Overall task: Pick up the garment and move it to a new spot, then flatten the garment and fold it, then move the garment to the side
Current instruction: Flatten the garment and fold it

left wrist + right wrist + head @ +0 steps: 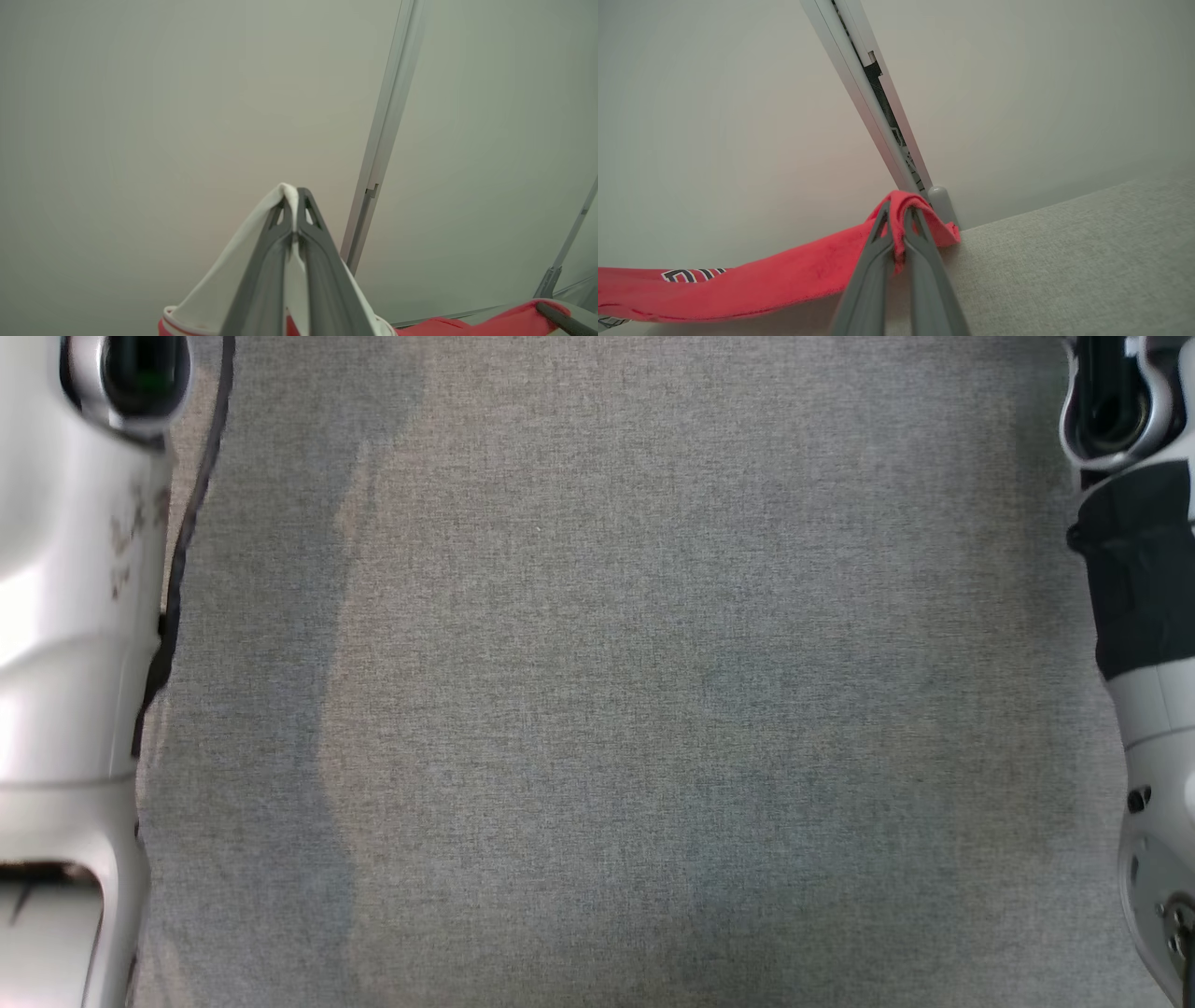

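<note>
The garment is red with white trim and dark lettering. In the left wrist view my left gripper point(293, 198) is shut on a white-edged fold of the garment point(219, 284), which hangs down around the fingers; more red cloth point(495, 322) stretches to the lower right. In the right wrist view my right gripper point(899, 212) is shut on a bunched red edge of the garment point(784, 275), which stretches away to the left, held up off the grey cloth-covered table point(1064, 261). The head view holds my two pale forearms point(65, 644) point(1153, 709) at its left and right edges.
The grey cloth-covered table point(607, 709) spreads across the head view between the arms. A dark cable point(187, 541) runs beside the left forearm. A pale wall with a metal rail point(873, 116) stands behind the table's far edge; the rail point(383, 140) also crosses the left wrist view.
</note>
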### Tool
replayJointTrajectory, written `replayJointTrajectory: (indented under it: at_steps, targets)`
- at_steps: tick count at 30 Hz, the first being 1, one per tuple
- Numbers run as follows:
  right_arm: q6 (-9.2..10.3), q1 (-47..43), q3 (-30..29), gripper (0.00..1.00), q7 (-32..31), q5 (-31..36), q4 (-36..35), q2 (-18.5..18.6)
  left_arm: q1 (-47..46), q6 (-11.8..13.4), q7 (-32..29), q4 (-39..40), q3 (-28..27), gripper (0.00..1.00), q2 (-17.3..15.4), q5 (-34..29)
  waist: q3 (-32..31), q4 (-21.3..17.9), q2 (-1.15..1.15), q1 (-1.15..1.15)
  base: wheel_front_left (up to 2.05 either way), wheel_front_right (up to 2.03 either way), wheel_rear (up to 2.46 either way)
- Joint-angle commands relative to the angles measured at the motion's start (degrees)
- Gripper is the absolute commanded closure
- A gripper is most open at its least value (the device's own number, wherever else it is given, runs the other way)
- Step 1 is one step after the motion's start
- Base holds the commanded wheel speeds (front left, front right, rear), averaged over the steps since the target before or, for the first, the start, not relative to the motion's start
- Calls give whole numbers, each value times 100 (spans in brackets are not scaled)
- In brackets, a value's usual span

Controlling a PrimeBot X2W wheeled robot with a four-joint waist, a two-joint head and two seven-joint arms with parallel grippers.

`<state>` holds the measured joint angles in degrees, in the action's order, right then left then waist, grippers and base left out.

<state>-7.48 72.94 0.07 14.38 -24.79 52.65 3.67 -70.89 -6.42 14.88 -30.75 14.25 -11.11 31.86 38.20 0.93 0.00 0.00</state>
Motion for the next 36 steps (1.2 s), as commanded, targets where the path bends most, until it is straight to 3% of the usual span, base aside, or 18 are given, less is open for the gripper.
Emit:
replayJointTrajectory:
  at_steps: [1,9,17,29,36]
  targets:
    - [-3,-197,162,100,51,-219,-172,135,323,-40,31,377,-94,100,-88,120,-41,-32,0,0,0,0,0]
    - [-3,-916,759,100,71,-934,-862,461,1896,46,-102,2000,-74,100,-371,305,-201,-117,0,0,0,0,0]
    - [-3,-1923,876,100,95,-1379,-1638,526,3825,483,-118,3303,-50,100,-499,296,-483,-157,0,0,0,0,0]
    - [-3,-3963,533,100,96,-1724,-2548,331,6017,789,1,4046,-158,100,-201,559,-1424,-88,0,0,0,0,0]
    - [-3,-5215,339,100,96,-1833,-3086,352,7145,811,27,4550,-200,100,72,563,-2134,15,0,0,0,0,0]
